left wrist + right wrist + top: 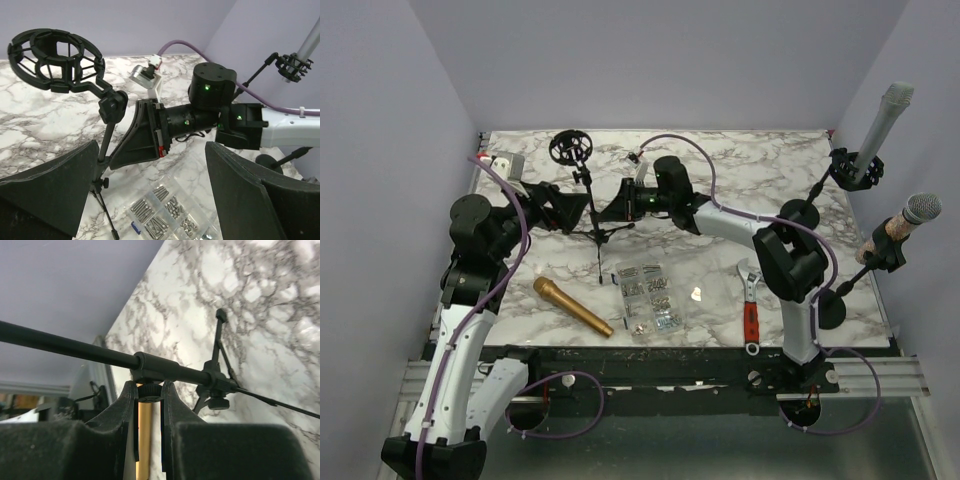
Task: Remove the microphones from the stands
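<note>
A gold microphone [572,306] lies on the marble table, left of centre; a strip of it shows between my right fingers in the right wrist view [145,440]. The black tripod stand [590,205] stands mid-table, and its round shock mount [571,148] is empty; the mount also shows in the left wrist view [55,60]. My right gripper [149,405] is shut on the small knob [150,392] under the stand's pole [75,347]. My left gripper [150,200] is open and empty, just left of the stand, its left finger beside the pole [105,145].
A clear box of screws [648,295] and a red-handled wrench [751,310] lie at the front. Two other stands at the right edge hold a grey microphone [882,130] and a silver-headed one [910,215]. A small grey camera [510,163] sits on my left arm.
</note>
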{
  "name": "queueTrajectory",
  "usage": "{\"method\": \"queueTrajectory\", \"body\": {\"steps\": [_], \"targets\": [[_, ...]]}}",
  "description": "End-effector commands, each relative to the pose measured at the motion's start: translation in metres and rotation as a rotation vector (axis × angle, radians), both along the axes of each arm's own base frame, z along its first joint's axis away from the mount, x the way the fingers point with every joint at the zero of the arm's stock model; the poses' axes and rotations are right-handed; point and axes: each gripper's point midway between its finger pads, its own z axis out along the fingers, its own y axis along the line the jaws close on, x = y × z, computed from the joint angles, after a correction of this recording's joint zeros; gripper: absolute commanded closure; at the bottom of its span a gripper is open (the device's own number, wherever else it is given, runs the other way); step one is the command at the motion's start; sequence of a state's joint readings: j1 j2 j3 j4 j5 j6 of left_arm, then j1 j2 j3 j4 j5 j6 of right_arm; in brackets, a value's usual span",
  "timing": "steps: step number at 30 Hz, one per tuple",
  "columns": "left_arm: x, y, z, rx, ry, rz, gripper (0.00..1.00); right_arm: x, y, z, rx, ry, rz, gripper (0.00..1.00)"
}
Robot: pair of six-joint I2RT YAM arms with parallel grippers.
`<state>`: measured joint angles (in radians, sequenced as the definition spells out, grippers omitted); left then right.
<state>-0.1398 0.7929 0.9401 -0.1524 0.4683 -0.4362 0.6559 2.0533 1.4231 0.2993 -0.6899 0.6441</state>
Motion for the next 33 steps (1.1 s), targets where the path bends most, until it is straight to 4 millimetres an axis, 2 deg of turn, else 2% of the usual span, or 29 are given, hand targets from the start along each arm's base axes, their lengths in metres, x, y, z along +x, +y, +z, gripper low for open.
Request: {"method": "queueTrajectory", "body": {"steps": [1,6,11,16,20,27,33], "targets": [[0.003,0.025,0.003,0.017,-0.029,0.159,0.09,0.034,-0.046,-0.068,-0.346,-0.106,-0.269,0.99],[0.005,0.046,0.001,0.026,-0.020,0.281,0.09,0.034,-0.052,-0.067,-0.439,-0.272,-0.355,0.99],[0.004,0.056,0.002,0.022,-0.027,0.337,0.09,0.032,-0.050,-0.065,-0.501,-0.437,-0.395,0.99],[0.004,0.059,0.000,0.021,-0.018,0.358,0.09,0.027,-0.045,-0.065,-0.589,-0.600,-0.432,0.99],[0.004,0.062,0.000,0.019,-0.018,0.373,0.09,0.027,-0.049,-0.064,-0.700,-0.742,-0.488,0.99],[0.004,0.065,-0.001,0.013,-0.014,0.391,0.09,0.019,-0.049,-0.049,-0.872,-1.050,-0.524,0.99],[0.006,0.067,-0.003,0.010,-0.006,0.401,0.09,0.023,-0.042,-0.040,-1.014,-1.260,-0.514,0.99]]}}
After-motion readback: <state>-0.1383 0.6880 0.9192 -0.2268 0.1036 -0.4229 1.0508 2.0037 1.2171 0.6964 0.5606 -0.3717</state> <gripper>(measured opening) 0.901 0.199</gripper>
